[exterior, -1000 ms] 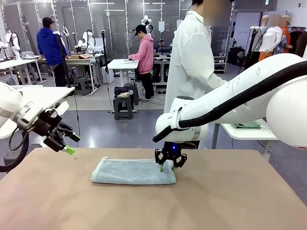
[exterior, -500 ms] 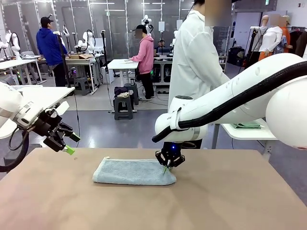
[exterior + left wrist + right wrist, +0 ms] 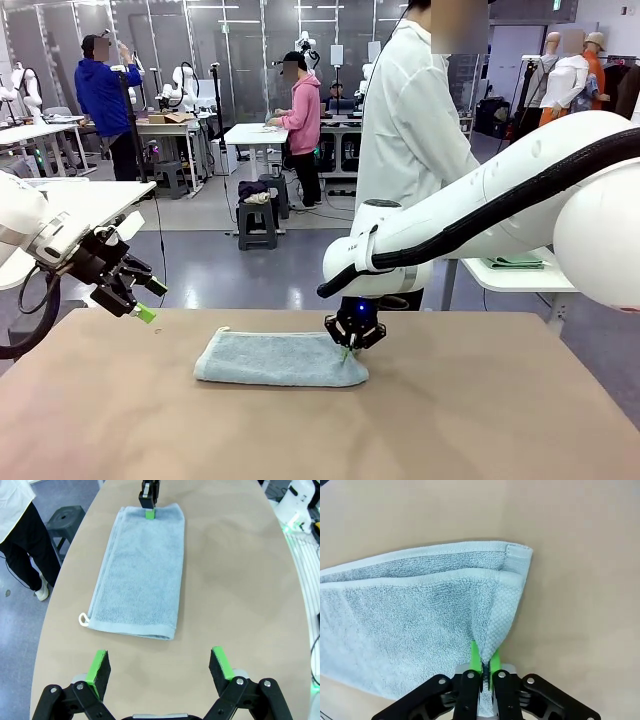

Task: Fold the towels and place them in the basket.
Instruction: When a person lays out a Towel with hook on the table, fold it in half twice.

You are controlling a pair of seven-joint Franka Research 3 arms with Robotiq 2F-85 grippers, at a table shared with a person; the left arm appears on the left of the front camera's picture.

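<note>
One pale blue-grey towel (image 3: 280, 358) lies folded lengthwise in the middle of the tan table (image 3: 480, 420). My right gripper (image 3: 347, 349) is shut on the towel's right end, and in the right wrist view the terry cloth (image 3: 420, 610) is pinched between the green pads (image 3: 475, 656). The left gripper (image 3: 148, 302) hangs open above the table's far left corner, well clear of the cloth. From the left wrist, the towel (image 3: 142, 575) stretches away from the open left gripper (image 3: 160, 666), a white loop at its near corner and the right gripper (image 3: 149, 511) at its far end. The basket is out of view.
A person in a white coat (image 3: 410, 130) stands at the far side of the table, just behind my right arm. A side table with green cloths (image 3: 515, 264) is at the right. Bare tabletop lies in front of the towel.
My right gripper has closed on the towel's right end. The left arm has stayed still.
</note>
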